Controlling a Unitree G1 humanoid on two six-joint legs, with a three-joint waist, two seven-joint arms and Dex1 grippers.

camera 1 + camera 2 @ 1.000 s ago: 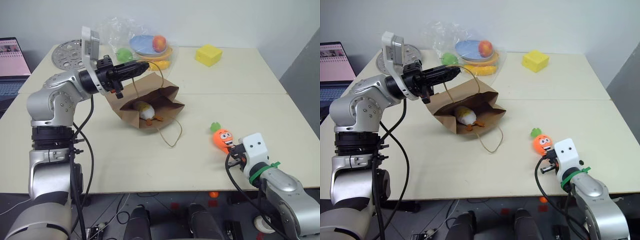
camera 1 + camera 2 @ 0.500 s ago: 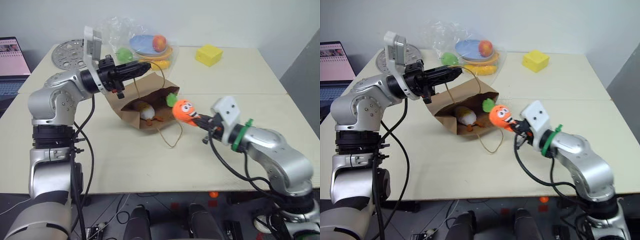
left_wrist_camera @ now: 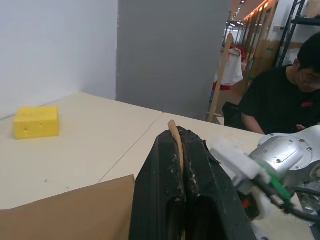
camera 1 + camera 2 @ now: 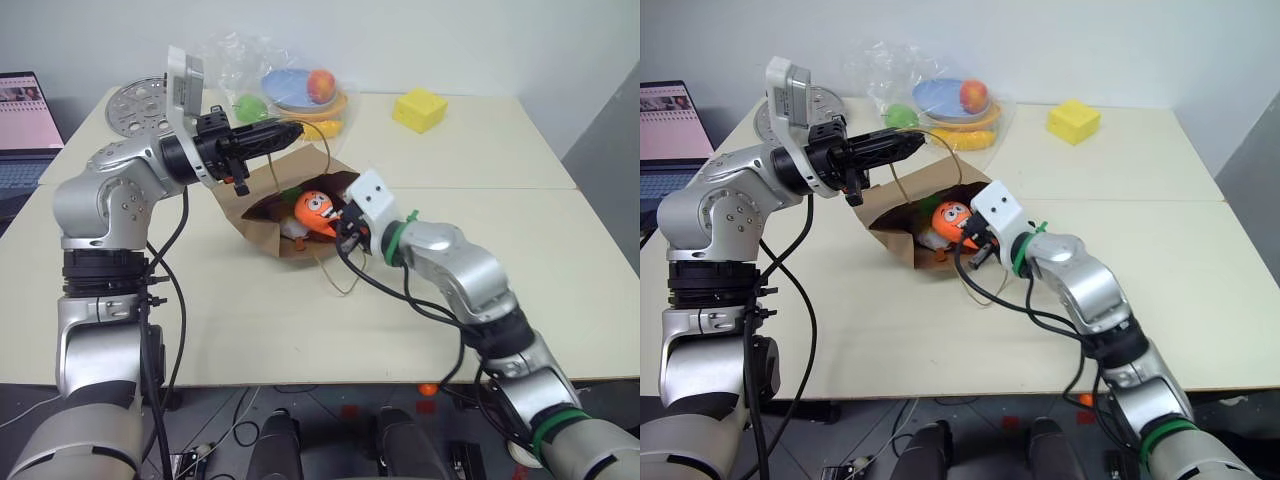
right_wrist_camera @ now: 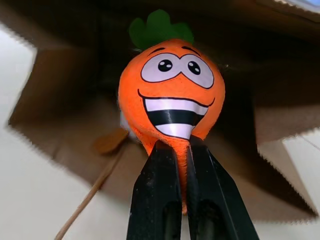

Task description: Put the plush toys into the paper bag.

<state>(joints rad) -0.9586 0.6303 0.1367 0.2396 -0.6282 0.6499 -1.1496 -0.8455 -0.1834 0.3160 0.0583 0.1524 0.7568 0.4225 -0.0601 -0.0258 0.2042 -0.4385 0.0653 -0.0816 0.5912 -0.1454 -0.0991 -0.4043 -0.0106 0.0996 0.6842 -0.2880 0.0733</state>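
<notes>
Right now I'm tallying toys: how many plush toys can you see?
2. The carrot is at the paper bag's mouth, pinched by the right tool; the egg figure lies inside, partly hidden behind it.

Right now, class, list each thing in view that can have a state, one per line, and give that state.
Paper bag: lying on its side, mouth open.
Bag handle: pinched in the left claw, lifted.
Carrot plush: gripped at its tip by the right claw, at the bag's mouth.
Egg plush: inside the bag, partly hidden.
Clear plastic bag of fruit: on the table.
Laptop: screen lit.
</notes>
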